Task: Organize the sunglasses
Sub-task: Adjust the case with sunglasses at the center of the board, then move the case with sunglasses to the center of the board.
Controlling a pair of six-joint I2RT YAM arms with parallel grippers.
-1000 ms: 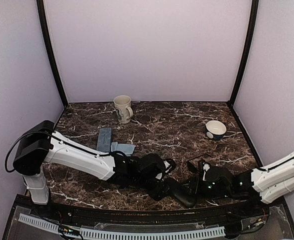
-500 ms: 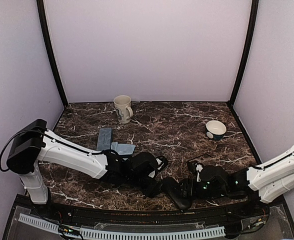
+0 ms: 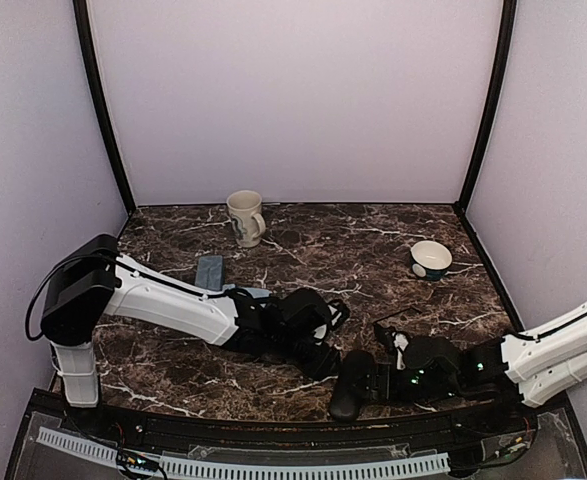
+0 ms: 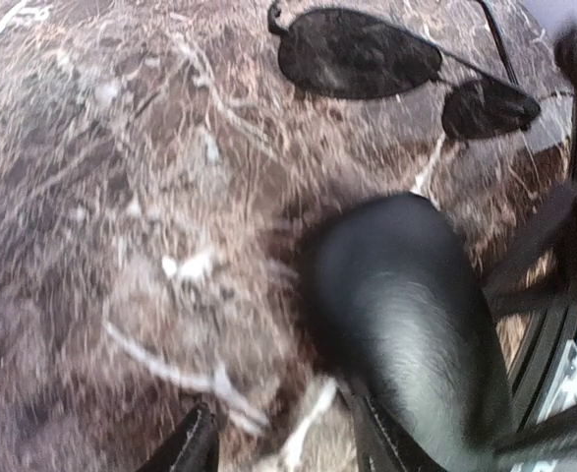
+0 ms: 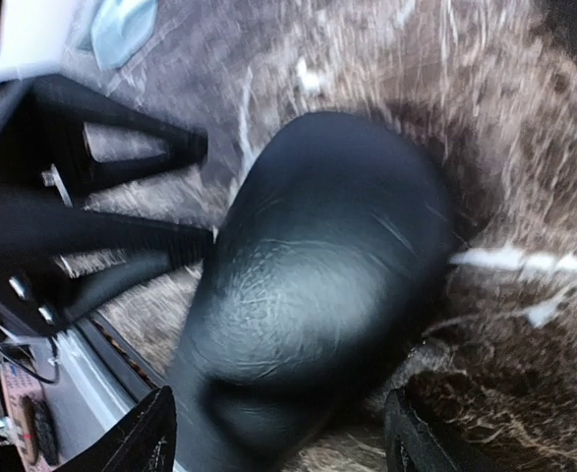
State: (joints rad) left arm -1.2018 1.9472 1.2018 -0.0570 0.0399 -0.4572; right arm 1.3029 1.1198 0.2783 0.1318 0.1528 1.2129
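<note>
Standing apart, the dark tapered fingers (image 4: 195,447) of the left gripper (image 4: 283,447) clamped nothing; veined stone showed between them. One finger sat just beside the black case (image 4: 406,324), a smooth, rounded oblong with a soft leather-like sheen. Contact between the two could not be confirmed.

Beyond the rounded end of that case lay the sunglasses (image 4: 357,54), a thin-framed pair with dark teardrop lenses. They rested flat on the table, apart from the case.

The right gripper (image 5: 278,433) had its fingers (image 5: 150,433) spread wide to either side of the black case, whose finely creased skin filled the gap. Blur hid the pads, so whether they pressed on the case could not be told.

In the top view the black case lay close to the near edge, between the two wrists. The table (image 3: 323,250) was dark brown, marble-patterned and white-veined. A black rail (image 3: 273,428) bounded it in front, and pale lilac walls (image 3: 293,100) with black corner posts bounded the other three sides.

A cream mug (image 3: 245,217) stood near the back wall, left of centre. A white bowl (image 3: 431,259) with a dark band sat toward the right wall. A flat, rectangular grey-blue case (image 3: 209,272) lay beside the left arm. Bare marble stretched between mug and bowl and forward toward the grippers.
</note>
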